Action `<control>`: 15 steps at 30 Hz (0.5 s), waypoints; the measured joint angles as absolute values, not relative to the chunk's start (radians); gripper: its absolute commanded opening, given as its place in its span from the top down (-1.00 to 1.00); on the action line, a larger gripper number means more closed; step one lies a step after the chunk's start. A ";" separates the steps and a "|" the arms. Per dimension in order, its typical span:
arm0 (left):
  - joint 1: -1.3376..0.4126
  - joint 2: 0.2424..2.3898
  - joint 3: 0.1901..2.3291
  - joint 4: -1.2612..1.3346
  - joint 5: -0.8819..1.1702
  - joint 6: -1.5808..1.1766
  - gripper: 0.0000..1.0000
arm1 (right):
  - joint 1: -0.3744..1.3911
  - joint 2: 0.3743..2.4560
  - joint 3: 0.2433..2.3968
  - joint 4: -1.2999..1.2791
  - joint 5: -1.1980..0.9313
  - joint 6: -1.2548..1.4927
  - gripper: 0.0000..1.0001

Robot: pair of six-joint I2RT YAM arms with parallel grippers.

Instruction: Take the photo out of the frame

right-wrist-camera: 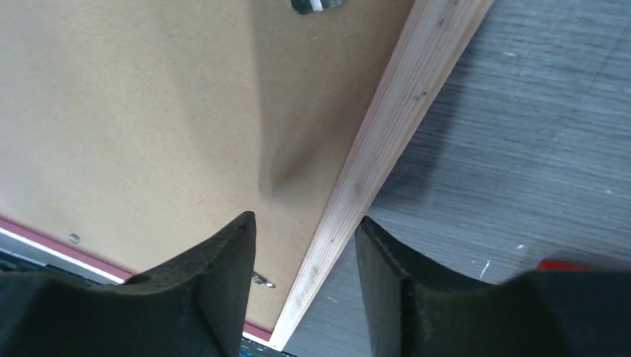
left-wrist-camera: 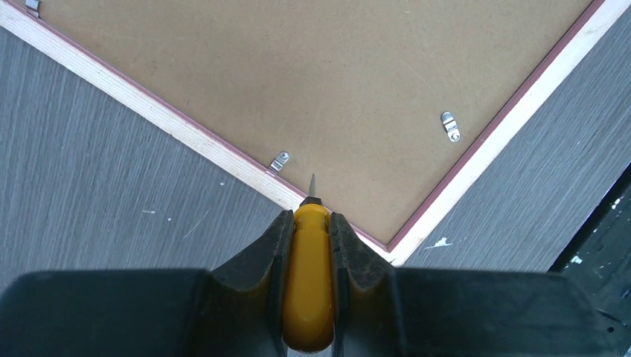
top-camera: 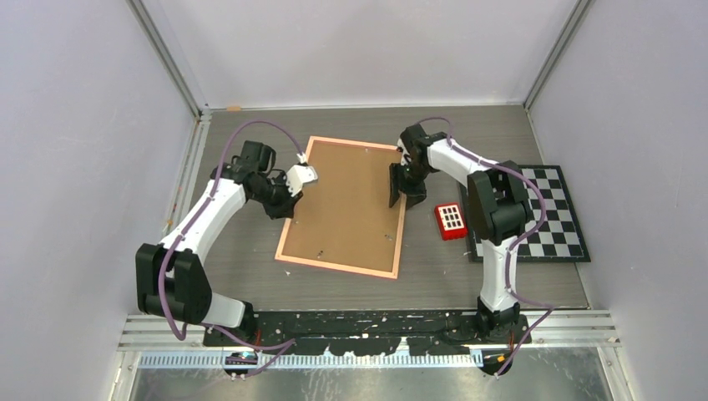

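The frame (top-camera: 346,205) lies face down on the table, its brown fibreboard back up inside a thin pink border. The photo is hidden under the back panel. My left gripper (top-camera: 285,207) is at the frame's left edge, shut on a yellow-handled screwdriver (left-wrist-camera: 309,275). The screwdriver's metal tip points over the border close to a small metal clip (left-wrist-camera: 279,161); another clip (left-wrist-camera: 449,125) sits near the adjoining side. My right gripper (top-camera: 396,197) is open, and its jaws straddle the frame's right wooden edge (right-wrist-camera: 387,141), one finger over the back panel (right-wrist-camera: 134,111), the other over the table.
A small red block with white squares (top-camera: 451,220) lies just right of the frame. A black-and-white checkerboard (top-camera: 547,215) lies further right. Pale walls enclose the table on three sides.
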State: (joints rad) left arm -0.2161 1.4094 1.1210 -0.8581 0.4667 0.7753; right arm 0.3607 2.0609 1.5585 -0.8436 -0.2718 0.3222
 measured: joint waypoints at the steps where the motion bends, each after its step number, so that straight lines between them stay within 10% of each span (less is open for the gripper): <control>1: -0.216 1.409 1.120 -0.858 0.465 0.780 1.00 | 0.365 2.069 1.559 -0.846 -0.260 0.324 0.07; 8: -0.231 1.409 1.089 -0.858 0.430 0.835 1.00 | 0.355 2.158 1.653 -0.907 -0.242 0.350 0.98; 15: -0.263 1.409 1.076 -0.854 0.378 0.867 1.00 | 0.357 2.197 1.717 -0.925 -0.238 0.361 0.99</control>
State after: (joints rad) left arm -0.2626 1.4090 1.0756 -0.8536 0.3779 0.8669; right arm 0.3569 2.1967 1.7168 -0.9249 -0.2382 0.3614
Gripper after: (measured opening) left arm 0.198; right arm 0.136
